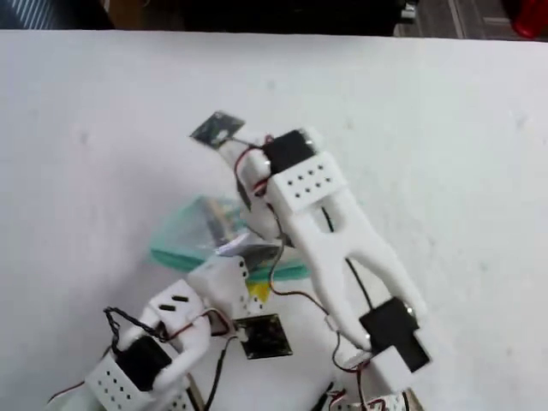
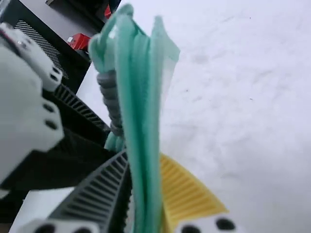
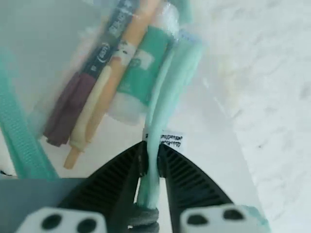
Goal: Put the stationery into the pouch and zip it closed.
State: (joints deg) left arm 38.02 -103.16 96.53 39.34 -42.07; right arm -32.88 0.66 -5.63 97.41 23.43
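High view: arms angled inward, left tool (image 2: 146, 204) and right tool (image 3: 149, 162) both clamped on pouch (image 1: 181, 240).

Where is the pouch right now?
In the high view the pouch lies on the table left of centre, with the left gripper pinching its teal edge and the right gripper its teal pull cord.

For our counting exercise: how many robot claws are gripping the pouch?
2. The left claw clamps the pouch by its teal edge; the right claw clamps the teal pull cord near the pens inside.
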